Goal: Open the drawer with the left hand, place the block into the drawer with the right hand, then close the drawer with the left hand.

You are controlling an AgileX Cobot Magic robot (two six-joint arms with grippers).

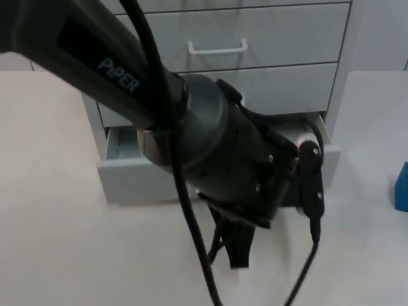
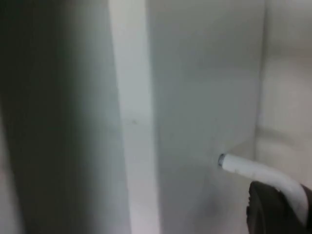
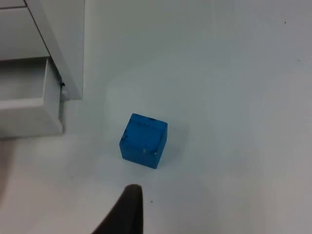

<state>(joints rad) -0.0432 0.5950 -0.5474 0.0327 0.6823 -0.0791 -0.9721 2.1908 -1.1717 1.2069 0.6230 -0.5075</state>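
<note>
Left gripper (image 1: 239, 245) hangs low in front of the bottom drawer (image 1: 127, 172), which stands pulled partway out of the grey cabinet (image 1: 287, 38); in the left wrist view a black fingertip (image 2: 273, 212) sits right against the drawer's white bar handle (image 2: 258, 173), but whether the fingers are closed on the bar or merely beside it cannot be told. In the top view the left arm's bulk covers most of the drawer front and its opening, so how far it is open and whether anything lies inside are hidden. Right gripper (image 3: 124, 212) waits above the table (image 3: 234, 73), one dark fingertip in sight, and it stands open. Just ahead of it lies the blue block (image 3: 144, 140), resting flat on the white surface near the cabinet's corner and apart from the drawer; in the top view it is cut off at the edge. By its look the block is small, rigid and probably light, with flat, square faces, so a pinch across two opposite sides should hold it steadily, though smooth faces could slip under a weak squeeze.
</note>
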